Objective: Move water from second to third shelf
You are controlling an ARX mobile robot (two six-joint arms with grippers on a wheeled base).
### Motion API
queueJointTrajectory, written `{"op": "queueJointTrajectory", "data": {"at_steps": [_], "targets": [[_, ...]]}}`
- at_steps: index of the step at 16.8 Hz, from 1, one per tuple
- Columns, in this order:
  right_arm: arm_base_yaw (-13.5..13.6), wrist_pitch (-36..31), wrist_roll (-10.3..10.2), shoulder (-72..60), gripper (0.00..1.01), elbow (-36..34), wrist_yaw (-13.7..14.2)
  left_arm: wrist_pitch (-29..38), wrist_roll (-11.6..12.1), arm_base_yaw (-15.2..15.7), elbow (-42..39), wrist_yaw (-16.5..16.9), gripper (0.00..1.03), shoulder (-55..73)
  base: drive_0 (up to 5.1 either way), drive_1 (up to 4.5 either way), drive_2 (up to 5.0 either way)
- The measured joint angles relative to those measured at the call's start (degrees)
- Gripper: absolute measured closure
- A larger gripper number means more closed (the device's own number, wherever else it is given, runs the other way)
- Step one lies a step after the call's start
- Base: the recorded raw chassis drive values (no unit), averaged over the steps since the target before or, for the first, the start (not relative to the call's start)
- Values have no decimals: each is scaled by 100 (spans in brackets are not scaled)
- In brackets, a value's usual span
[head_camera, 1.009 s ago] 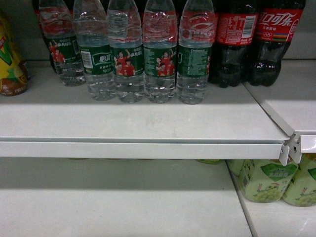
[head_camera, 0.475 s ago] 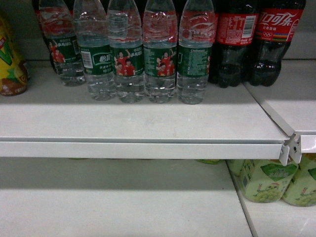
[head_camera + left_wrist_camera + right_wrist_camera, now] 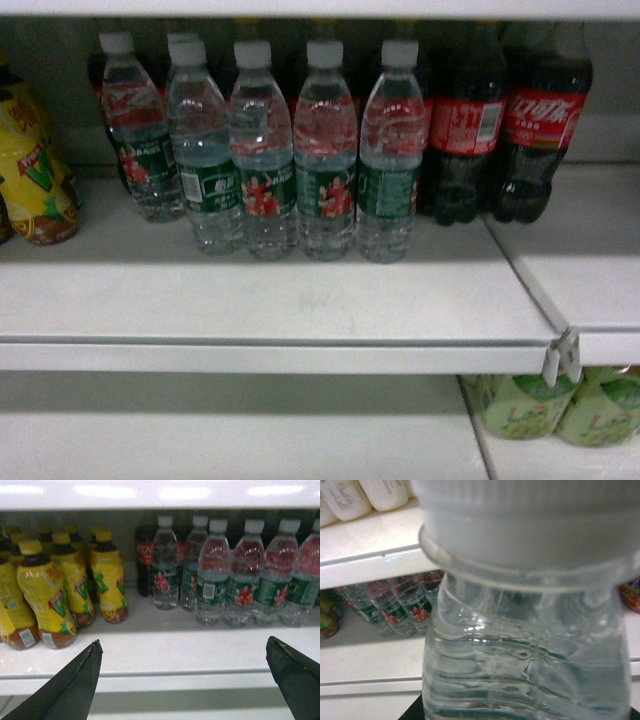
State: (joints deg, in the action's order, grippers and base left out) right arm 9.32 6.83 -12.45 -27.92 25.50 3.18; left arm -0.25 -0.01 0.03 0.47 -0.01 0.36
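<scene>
Several water bottles (image 3: 325, 170) with green labels stand in a row on the white shelf (image 3: 280, 300) in the head view; neither gripper shows there. The same row of water bottles (image 3: 240, 580) appears in the left wrist view. Below that shelf's front edge, my left gripper (image 3: 182, 647) is open, its two dark fingers wide apart and holding nothing. One water bottle (image 3: 530, 645) fills the right wrist view, white cap (image 3: 530, 515) up. My right gripper (image 3: 525, 712) is shut on its body, and only dark slivers of the fingers show at the bottom.
Dark cola bottles (image 3: 465, 130) stand right of the water, yellow-labelled tea bottles (image 3: 35, 170) to the left. Pale green bottles (image 3: 520, 405) sit on the shelf below at right. White bottles (image 3: 360, 495) stand on a higher shelf in the right wrist view.
The head view has tilted up and drawn back: the bottles now sit lower in the frame with their caps and the shelf above showing.
</scene>
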Motion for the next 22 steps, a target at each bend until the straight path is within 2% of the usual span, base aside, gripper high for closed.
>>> {"op": "queueJointTrajectory", "data": {"at_steps": [22], "targets": [[0, -2, 0, 2, 58, 15, 0, 9, 2, 0, 0, 0, 5, 0, 0, 0, 0]]}}
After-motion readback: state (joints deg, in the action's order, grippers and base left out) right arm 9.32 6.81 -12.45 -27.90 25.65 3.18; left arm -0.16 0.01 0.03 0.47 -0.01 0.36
